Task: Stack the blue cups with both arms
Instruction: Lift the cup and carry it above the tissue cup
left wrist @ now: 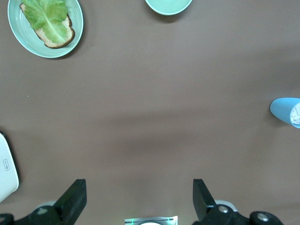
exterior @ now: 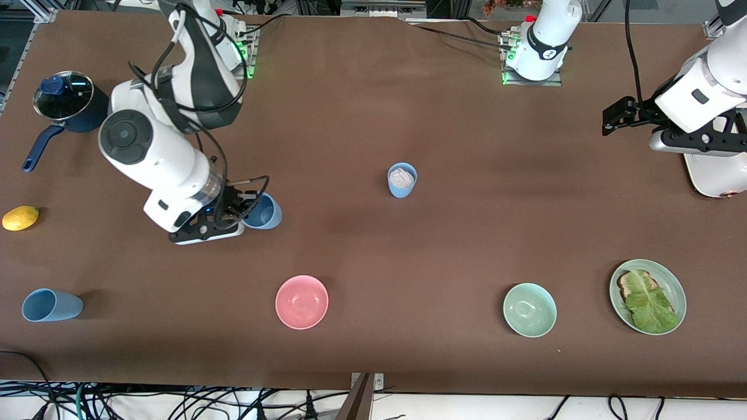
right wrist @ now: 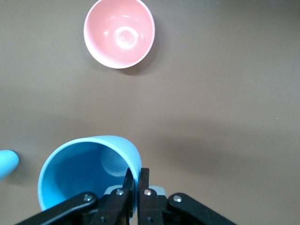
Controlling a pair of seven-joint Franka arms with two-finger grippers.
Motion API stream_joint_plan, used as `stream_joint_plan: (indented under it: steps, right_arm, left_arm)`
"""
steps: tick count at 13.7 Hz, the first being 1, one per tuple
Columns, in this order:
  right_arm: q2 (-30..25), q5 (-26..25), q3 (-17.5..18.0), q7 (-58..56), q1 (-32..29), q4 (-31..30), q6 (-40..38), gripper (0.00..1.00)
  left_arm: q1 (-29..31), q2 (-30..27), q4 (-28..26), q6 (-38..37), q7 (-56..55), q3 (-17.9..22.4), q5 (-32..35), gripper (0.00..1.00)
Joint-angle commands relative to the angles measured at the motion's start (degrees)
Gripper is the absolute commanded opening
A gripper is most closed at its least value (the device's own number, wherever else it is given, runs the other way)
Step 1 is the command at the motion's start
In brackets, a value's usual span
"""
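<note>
**Three blue cups, one pinched at the rim by the right arm**

Nearest the front camera we find the pink bowl (exterior: 302,301), the mint-green bowl (exterior: 529,310), a green plate (exterior: 676,286) carrying toast with a lettuce leaf (exterior: 649,301), and, toward the right arm's end of the table, a blue cup standing upright. Farther from the camera than the pink bowl, we see the right gripper (exterior: 248,205) clenched on the rim of a second blue cup (exterior: 264,212); in the right wrist view its fingers (right wrist: 127,180) pinch the cup wall (right wrist: 89,171) between them, one inside and one outside, with the cup tilted. This cup is lifted clear of the table. A third blue cup (exterior: 402,179) stands upright near the table's middle, with something pale and crumpled inside. At the left arm's end we note the left gripper (exterior: 611,121) waiting above bare tabletop, its fingers (left wrist: 75,199) spread wide and grasping nothing. A yellow lemon (exterior: 20,218) and a dark-blue lidded saucepan (exterior: 69,105) lie at the right arm's end.
</note>
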Motion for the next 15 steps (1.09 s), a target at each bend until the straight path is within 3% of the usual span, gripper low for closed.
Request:
stream_joint_plan:
  steps: [1,15]
  right_arm:
    - [-1.5,-1.9,-0.4,5.4,2.9,0.1,-1.8,0.0]
    - [-1.8,-4.0,-0.3,26.3,14.5,0.2,-3.1,0.0]
  left_arm:
    - [0.3,0.2,0.9,-1.0,0.7,0.1,-0.7,1.0]
    - [0.3,0.2,0.9,-1.0,0.8,0.1,-0.7,1.0]
